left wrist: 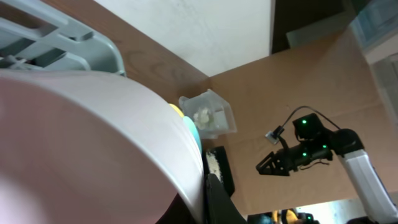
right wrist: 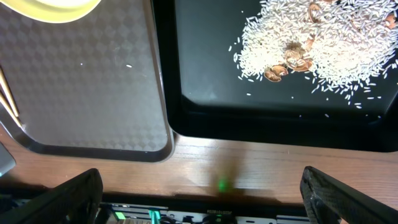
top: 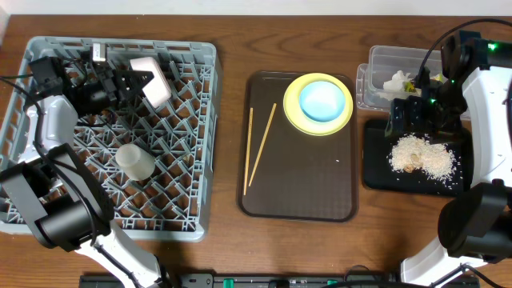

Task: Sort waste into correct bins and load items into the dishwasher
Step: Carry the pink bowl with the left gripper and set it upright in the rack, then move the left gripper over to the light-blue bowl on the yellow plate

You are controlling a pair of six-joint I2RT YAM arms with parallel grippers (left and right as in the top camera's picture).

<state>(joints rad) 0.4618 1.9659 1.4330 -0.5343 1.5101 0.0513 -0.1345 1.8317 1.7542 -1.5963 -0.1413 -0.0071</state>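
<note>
My left gripper (top: 136, 83) is shut on the rim of the pale pink bowl (top: 152, 80), held on edge over the back of the grey dish rack (top: 200, 160). In the left wrist view the pink bowl (left wrist: 81, 143) fills the left side, with one dark finger (left wrist: 217, 199) against its rim. A white cup (top: 136, 162) lies in the rack. The light blue bowl (top: 324, 100) sits on the yellow plate (top: 298, 118), beside two chopsticks (top: 261, 146). My right gripper (top: 408, 112) hangs open over the black tray (top: 376, 172), which holds rice crumbs (right wrist: 311, 43). The clear tub (top: 384, 58) holds a white tissue (top: 398, 82).
The plate, the blue bowl and the chopsticks rest on a dark brown serving tray (top: 300, 184) mid-table. In the right wrist view its corner (right wrist: 93, 93) lies beside the black tray (right wrist: 249, 106), with bare wood in front. The clear tub stands just behind the black tray.
</note>
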